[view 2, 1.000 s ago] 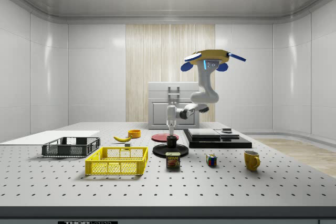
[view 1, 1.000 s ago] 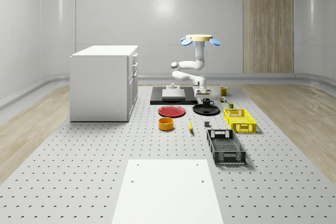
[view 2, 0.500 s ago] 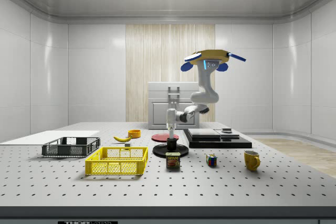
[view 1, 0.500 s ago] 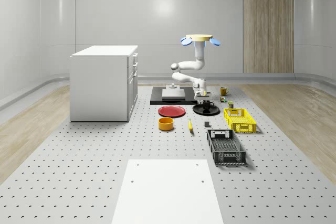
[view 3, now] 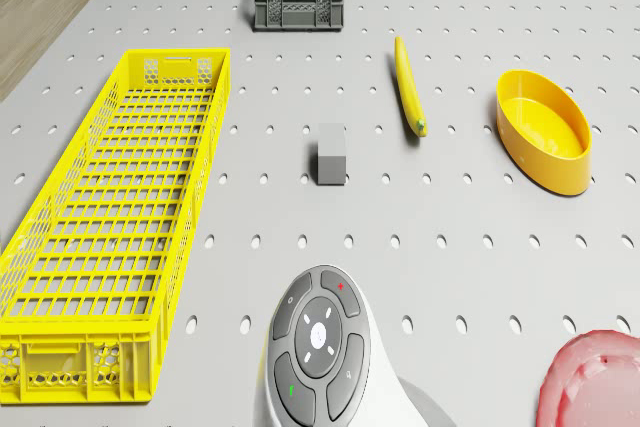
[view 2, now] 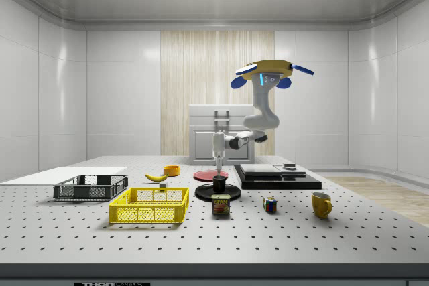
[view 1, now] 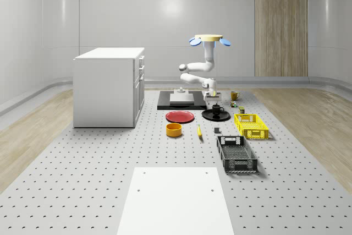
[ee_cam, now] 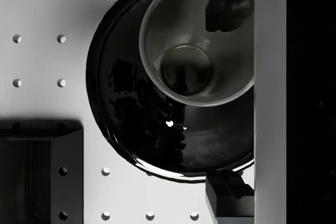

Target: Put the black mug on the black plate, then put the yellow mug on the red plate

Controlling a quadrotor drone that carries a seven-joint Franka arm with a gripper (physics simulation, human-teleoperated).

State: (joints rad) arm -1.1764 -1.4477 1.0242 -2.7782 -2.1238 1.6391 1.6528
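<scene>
The black mug point(view 1: 218, 109) stands upright on the black plate point(view 1: 208, 116), right of the red plate point(view 1: 180, 116). The drone point(view 1: 210, 39) hovers behind the plates, over the black platform's right edge. Its arm bends down, and the gripper point(view 2: 218, 164) hangs just above the black mug point(view 2: 219, 183), open and free of it. In the wrist view the gripper point(ee_cam: 229, 98) looks down into the mug point(ee_cam: 178, 51) on the plate point(ee_cam: 131, 114); one finger point(ee_cam: 231, 3) is over the mug's mouth, the other over the plate's rim. The yellow mug point(view 1: 234, 96) stands on the table farther back; it is at the side view's right point(view 2: 322, 204).
A white cabinet point(view 1: 108, 86) stands at the whole-scene view's left. A black platform point(view 1: 177, 100) lies behind the plates. In front lie a yellow bowl point(view 1: 174, 130), a banana point(view 1: 199, 131), a yellow crate point(view 1: 251, 125), a black crate point(view 1: 236, 153) and a grey block point(view 3: 331, 154). A can point(view 2: 220, 204) and a cube point(view 2: 270, 204) stand near the side camera.
The gripper has opened and let go of the black mug, which stays on the black plate. The hand has risen a little above the mug.
</scene>
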